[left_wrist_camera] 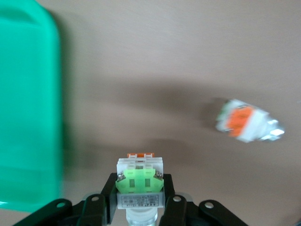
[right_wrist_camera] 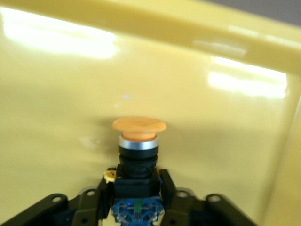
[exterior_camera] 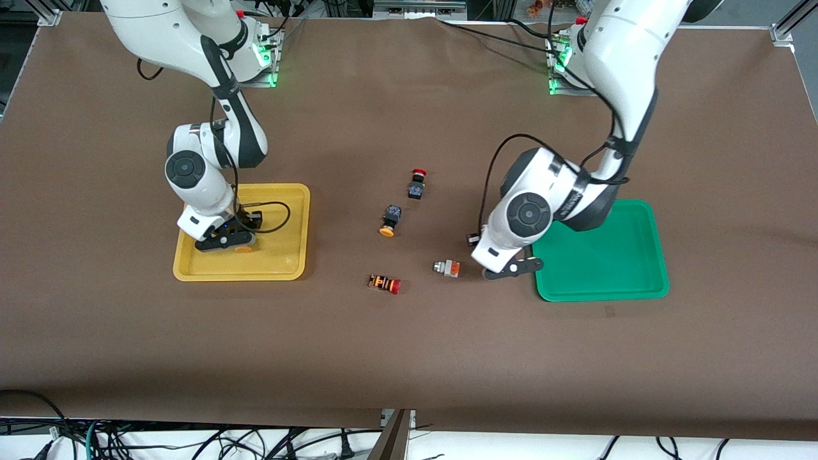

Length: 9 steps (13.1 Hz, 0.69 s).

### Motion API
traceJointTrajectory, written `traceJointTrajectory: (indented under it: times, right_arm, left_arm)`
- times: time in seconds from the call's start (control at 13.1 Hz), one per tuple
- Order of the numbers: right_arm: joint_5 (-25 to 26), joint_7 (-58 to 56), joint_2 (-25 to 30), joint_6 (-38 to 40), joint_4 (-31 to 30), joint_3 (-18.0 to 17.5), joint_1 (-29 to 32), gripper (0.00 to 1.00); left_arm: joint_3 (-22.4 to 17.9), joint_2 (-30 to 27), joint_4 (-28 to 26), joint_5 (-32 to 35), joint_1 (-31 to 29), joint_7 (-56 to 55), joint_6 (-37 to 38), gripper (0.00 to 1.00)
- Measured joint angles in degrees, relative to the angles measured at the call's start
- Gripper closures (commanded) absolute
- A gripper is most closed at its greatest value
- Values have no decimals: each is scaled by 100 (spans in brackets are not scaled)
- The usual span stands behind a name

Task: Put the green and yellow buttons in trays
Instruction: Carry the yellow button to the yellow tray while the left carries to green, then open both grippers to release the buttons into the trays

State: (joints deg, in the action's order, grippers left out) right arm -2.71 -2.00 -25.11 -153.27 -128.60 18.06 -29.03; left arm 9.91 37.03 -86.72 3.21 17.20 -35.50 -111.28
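- Two grippers each hold one button.
- The left gripper (left_wrist_camera: pixel 139 200) is clamped on a grey button with a green face (left_wrist_camera: pixel 139 181). It hangs over the bare table, just beside the green tray (exterior_camera: pixel 604 255), on the side toward the right arm's end.
- The held button sticks straight out from the fingers. To drop it in, I think this arm must carry it sideways over the tray rim. The green tray has nothing in it.
- The right gripper (right_wrist_camera: pixel 136 200) is clamped on a black button with a yellow-orange cap (right_wrist_camera: pixel 138 126). It is low inside the yellow tray (exterior_camera: pixel 281 259), cap pointing out ahead of the fingers, close to the tray floor. It looks ready to let go.
- A grey button with an orange face (exterior_camera: pixel 447 268) lies on its side on the table, near the left gripper.
- A second black button with a yellow-orange cap (exterior_camera: pixel 388 221) lies in the middle, between the trays.
- A black button with a red cap (exterior_camera: pixel 417 183) and a striped button with a red cap (exterior_camera: pixel 384 283) lie there too.
- The brown table (exterior_camera: pixel 409 358) has lots of open room.
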Motion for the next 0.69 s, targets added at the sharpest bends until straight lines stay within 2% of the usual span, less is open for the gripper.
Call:
traceJointTrajectory:
  times: [0.08, 0.23, 0.38, 0.53, 0.61, 0.69]
  right_arm:
    - [-2, 2, 87, 98, -6, -1, -7, 26]
    - [-39, 309, 356, 623, 156, -75, -44, 20]
    - [-94, 1209, 522, 1505, 697, -433, -63, 20]
    - [-278, 2321, 418, 2116, 1447, -897, -139, 20]
    - [-455, 2831, 253, 2247, 1795, -1143, -173, 20]
    - [-625, 3322, 20, 2265, 2113, -1365, -211, 19]
  left_arm:
    - [-32, -94, -1, 109, -184, 484, 147, 76]
    - [-66, -134, -28, 152, -577, 1434, 230, 76]
    - [-92, -96, -144, 261, -932, 2202, 230, 76]
    - [-95, -3, -229, 304, -1155, 2595, 219, 75]
    - [-94, 63, -246, 312, -1172, 2644, 195, 71]
    - [-80, 120, -272, 320, -1168, 2664, 134, 58]
